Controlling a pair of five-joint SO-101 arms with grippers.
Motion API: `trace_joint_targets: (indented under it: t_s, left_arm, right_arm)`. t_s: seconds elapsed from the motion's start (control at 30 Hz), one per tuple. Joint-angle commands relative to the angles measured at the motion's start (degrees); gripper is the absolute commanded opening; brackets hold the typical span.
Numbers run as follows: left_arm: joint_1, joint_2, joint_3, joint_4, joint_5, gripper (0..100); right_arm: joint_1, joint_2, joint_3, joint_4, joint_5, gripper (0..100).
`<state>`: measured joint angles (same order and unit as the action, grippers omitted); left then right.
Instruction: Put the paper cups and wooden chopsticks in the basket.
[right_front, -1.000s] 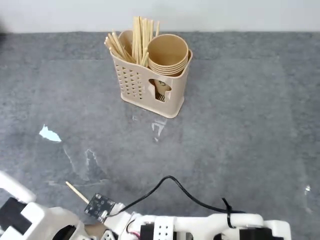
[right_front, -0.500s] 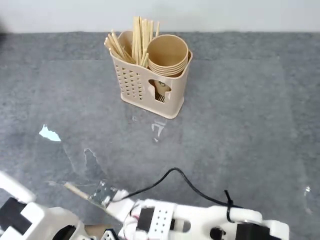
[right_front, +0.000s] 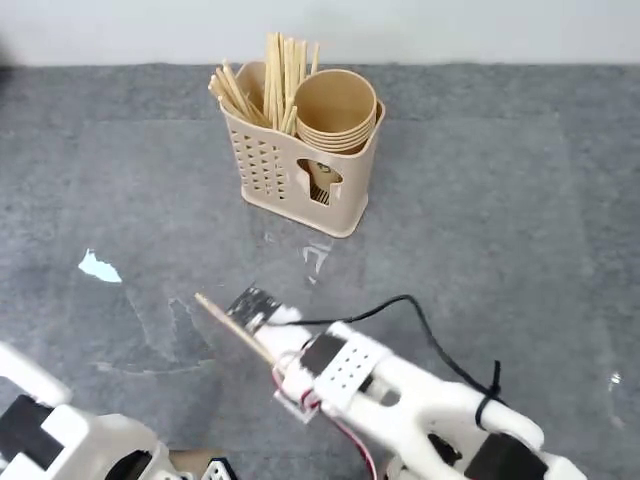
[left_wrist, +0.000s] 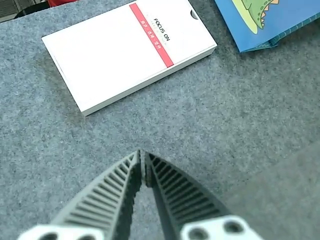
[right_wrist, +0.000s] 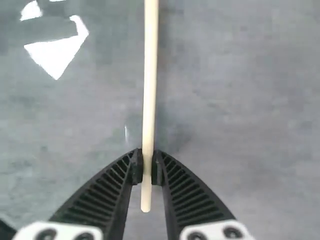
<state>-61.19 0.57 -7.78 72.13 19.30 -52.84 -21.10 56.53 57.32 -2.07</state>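
Single chopstick at lower centre-left of high view, clamped near one end by right gripper, fingers squeezed onto it, long end jutting forward. Basket at upper centre, holding cups and chopstick bundle. Best approach: lift above rim, tip chopstick upright, lower beside bundle, release once tip inside. Left gripper pinched together, empty, over grey mat near white box.

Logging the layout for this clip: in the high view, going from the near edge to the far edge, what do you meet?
Right arm → the wooden chopstick it holds → pale patch → basket holding paper cups and more chopsticks.
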Motion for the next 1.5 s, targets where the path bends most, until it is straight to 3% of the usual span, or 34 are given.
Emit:
trace_joint_targets:
  t_s: [0.0, 0.23, 0.5, 0.83, 0.97, 1.17, 1.47]
  left_arm:
    - [-0.2, -2.6, -0.4, -0.6, -0.6, 1]
    - [0.5, -2.7, 0.9, -0.7, -0.6, 1]
    - [1.4, -2.7, 2.1, -0.6, -0.6, 1]
    - [1.5, -2.7, 2.1, -0.6, -0.6, 1]
    - [1.5, -2.7, 2.1, -0.6, -0.6, 1]
    - [1.5, -2.7, 2.1, -0.6, -0.6, 1]
    - [1.5, -2.7, 2.2, -0.6, -0.6, 1]
  right_arm:
    - [6.7, -0.8, -3.1, -0.8, 4.8, 1.3]
    - [9.8, -0.8, -5.5, -0.8, 5.0, 18.3]
    - [9.6, 3.6, -17.9, -5.1, 4.9, 18.3]
    - [7.3, 26.6, -36.2, -6.0, 4.9, 18.3]
    - [6.9, 34.5, -42.1, -5.8, 4.9, 17.4]
    - [6.9, 43.6, -48.8, -5.6, 5.4, 0.9]
    - [7.0, 40.5, -49.4, -3.2, 6.0, 0.8]
